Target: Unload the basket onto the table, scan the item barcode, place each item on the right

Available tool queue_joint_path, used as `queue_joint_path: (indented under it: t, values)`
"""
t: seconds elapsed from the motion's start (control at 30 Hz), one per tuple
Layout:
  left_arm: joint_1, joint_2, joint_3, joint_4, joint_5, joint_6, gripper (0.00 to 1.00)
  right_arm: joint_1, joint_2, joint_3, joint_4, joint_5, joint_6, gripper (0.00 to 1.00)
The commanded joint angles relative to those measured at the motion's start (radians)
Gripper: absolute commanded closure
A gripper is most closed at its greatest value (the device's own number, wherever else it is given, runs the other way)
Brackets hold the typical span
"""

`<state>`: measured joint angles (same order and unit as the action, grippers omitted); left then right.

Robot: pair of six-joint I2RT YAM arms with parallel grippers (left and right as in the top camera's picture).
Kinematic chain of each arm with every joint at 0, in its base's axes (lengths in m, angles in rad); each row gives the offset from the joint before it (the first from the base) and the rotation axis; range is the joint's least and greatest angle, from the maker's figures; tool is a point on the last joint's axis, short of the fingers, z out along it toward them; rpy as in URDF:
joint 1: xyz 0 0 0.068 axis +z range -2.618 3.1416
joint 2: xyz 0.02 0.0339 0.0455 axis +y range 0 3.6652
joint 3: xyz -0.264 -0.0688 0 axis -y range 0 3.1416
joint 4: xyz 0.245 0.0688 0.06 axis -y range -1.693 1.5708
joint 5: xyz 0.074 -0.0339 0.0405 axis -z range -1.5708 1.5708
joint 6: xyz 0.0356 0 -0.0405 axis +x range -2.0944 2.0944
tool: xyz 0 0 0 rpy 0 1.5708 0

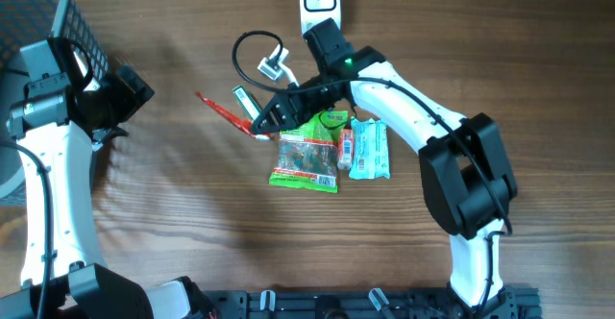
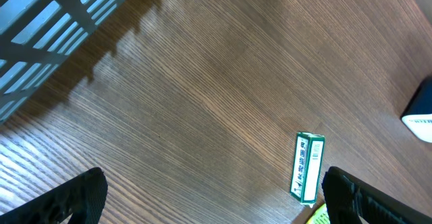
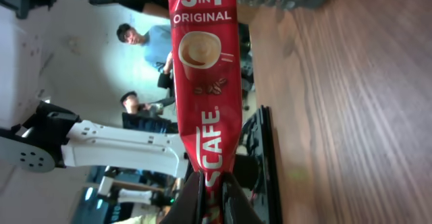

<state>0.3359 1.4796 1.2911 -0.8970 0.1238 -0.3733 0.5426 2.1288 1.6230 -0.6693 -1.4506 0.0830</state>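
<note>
Red sachet (image 3: 202, 82), bottom end hidden, is clenched by the right hand (image 3: 210, 187). Left hand (image 2: 216, 200) hangs released at nine o'clock over open table (image 2: 202, 102).

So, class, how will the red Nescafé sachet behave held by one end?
Probably light and fairly stiff: pinched at one end by the right gripper, the Nescafé sachet juts out straight. Its glossy film may slip. Thin, so it could buckle if pushed.

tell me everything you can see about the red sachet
The sachet is a long, narrow red stick of glossy film, printed 3 IN 1 ORIGINAL above a coffee cup and beans. The right claw is shut on one end; the rest sticks out free, touching nothing else in view.
</note>
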Motion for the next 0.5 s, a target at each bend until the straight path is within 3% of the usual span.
queue_joint_path:
  t: [0.0,0.07,0.13,0.27,0.47]
  values:
    - [0.009,-0.01,0.002,0.01,-0.025,-0.002,0.0,0.032,-0.01,-0.065,0.013,-0.008,-0.003,0.96]
    - [0.009,-0.01,0.002,0.01,-0.025,-0.002,0.0,0.05,-0.009,-0.111,0.037,0.082,0.011,0.95]
    - [0.009,-0.01,0.002,0.01,-0.025,-0.002,0.0,0.088,-0.009,-0.18,0.164,0.22,0.122,0.96]
    - [0.009,-0.01,0.002,0.009,-0.025,-0.002,0.0,0.172,-0.008,-0.277,0.467,0.298,0.351,0.96]
    - [0.009,-0.01,0.002,0.009,-0.025,-0.002,0.0,0.171,-0.008,-0.286,0.481,0.318,0.362,0.96]
